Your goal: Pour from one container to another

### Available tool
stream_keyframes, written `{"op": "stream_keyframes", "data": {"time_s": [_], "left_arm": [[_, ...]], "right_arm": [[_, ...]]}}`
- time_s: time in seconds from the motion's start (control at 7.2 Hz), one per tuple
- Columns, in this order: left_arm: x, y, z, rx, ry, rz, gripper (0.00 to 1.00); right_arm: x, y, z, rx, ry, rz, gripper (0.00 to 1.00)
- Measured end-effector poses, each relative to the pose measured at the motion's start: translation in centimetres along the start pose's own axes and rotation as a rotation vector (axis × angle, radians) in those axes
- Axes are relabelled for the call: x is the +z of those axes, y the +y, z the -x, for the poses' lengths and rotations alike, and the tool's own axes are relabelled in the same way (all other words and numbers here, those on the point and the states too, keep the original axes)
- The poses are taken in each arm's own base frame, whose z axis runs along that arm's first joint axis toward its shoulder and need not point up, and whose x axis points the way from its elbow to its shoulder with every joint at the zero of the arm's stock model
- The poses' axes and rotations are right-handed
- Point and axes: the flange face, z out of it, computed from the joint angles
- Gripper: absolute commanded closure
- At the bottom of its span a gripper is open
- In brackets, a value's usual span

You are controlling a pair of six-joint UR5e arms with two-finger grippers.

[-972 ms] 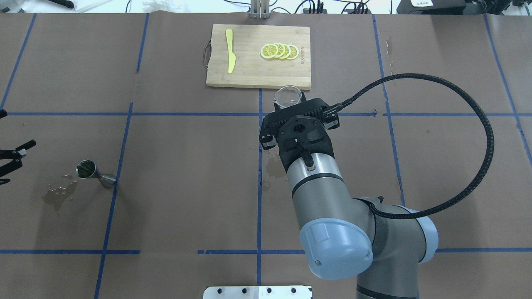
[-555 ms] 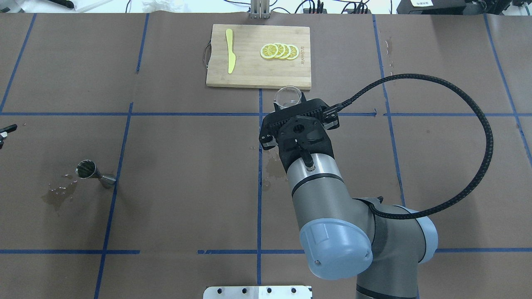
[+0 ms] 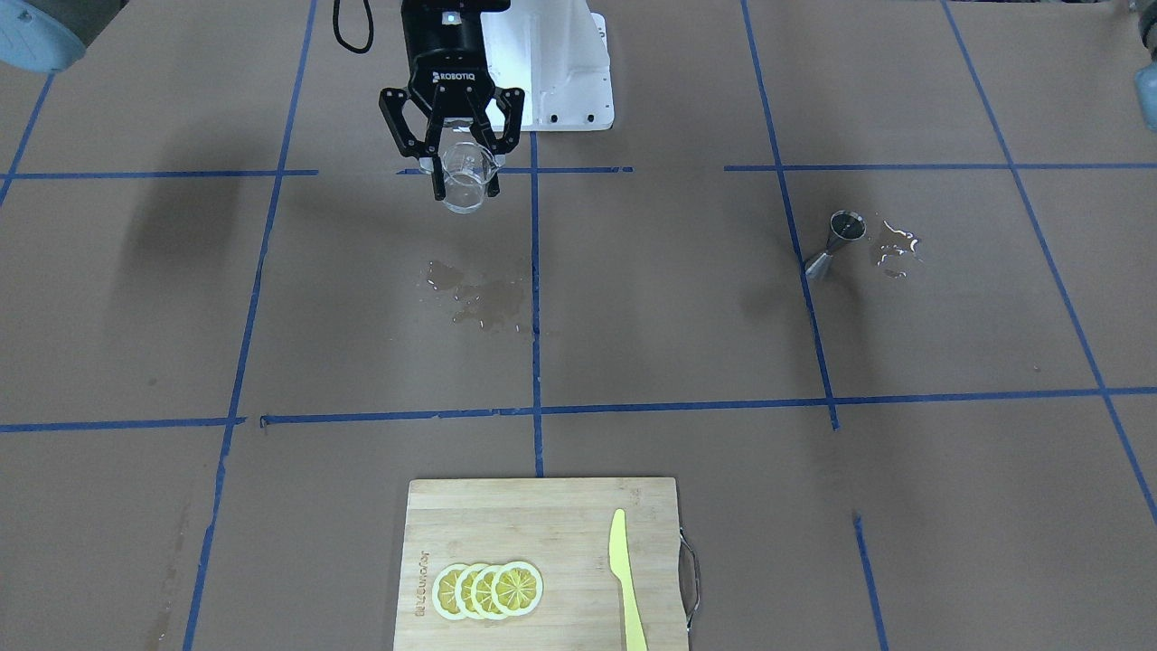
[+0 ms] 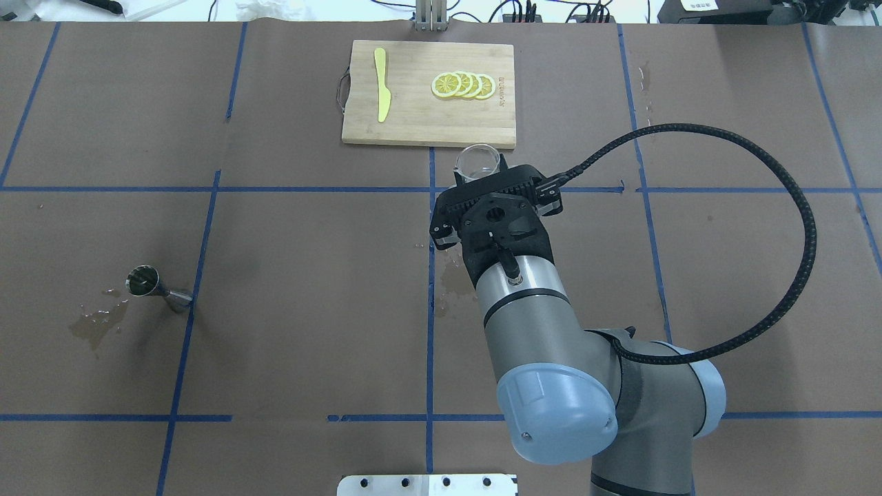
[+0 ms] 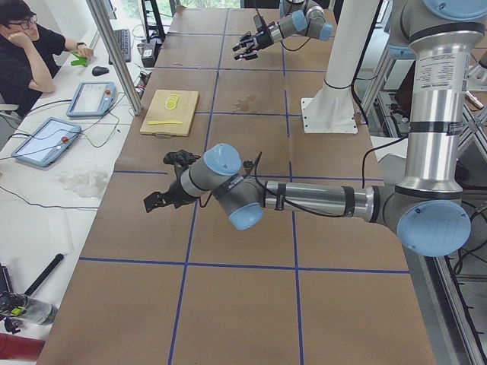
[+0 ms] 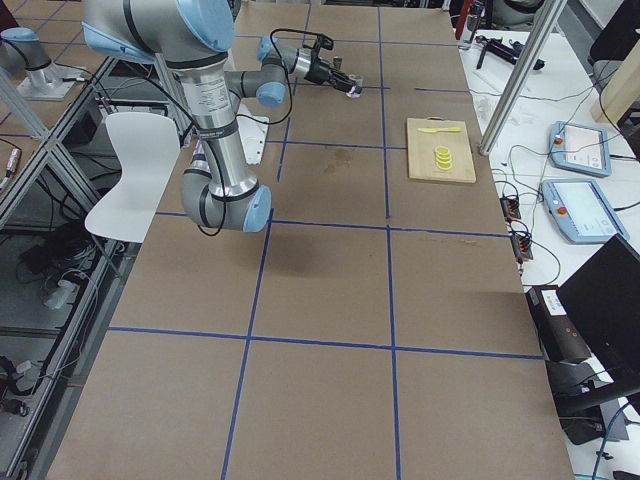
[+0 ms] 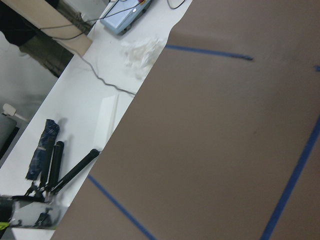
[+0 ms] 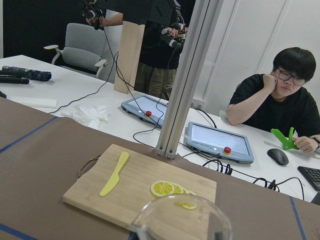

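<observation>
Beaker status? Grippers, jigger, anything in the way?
Right gripper shut on glass beaker, beaker upright. Left gripper off to the side, open. Steel jigger upright, far to robot's left; nothing stands between, spill patches only.

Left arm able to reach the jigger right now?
Probably yes. The jigger stands alone on that arm's side of the table, only a puddle beside it; the left gripper hangs nearby, nothing between them.
</observation>
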Motion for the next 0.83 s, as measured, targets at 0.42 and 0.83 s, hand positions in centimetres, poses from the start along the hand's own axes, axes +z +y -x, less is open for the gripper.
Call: {"op": "stream_keyframes", "data": {"time_s": [0.42,0.83], "left_arm": [[-1.2,9.1,4.0,-0.151,-0.03,0.162,0.0],[0.6,15.7,4.0,-0.388,0.105,0.404,0.0]], "right_arm": [[0.0,0.0,0.0,0.001,-0.001,0.0,1.0],[0.0,0.0,-0.1,0.001,-0.001,0.0,1.0]]}}
